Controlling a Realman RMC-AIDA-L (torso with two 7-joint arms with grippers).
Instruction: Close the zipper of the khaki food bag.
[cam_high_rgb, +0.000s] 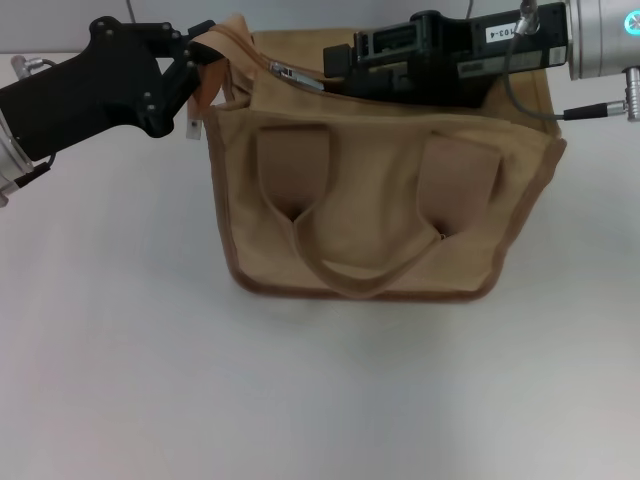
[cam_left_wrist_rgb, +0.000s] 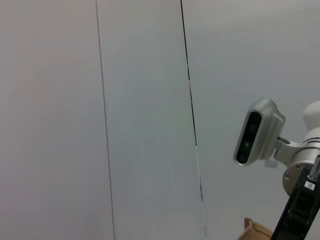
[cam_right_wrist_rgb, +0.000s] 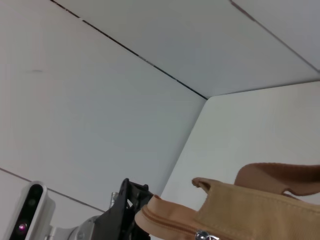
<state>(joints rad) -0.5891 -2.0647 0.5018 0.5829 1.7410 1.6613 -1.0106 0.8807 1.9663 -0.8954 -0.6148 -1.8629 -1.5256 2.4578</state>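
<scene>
The khaki food bag stands upright in the middle of the white table, with one handle hanging down its front. My left gripper is at the bag's top left corner, shut on the edge of the top flap. My right gripper reaches over the bag's top from the right. Its fingertips meet the end of the silver pull tab of the zipper, near the left end of the track. The right wrist view shows the flap's corner, the pull tab and my left gripper behind it.
The white table spreads in front of the bag and to both sides. A pale wall stands close behind the bag. The left wrist view shows that wall, my right arm's wrist camera and a scrap of the bag.
</scene>
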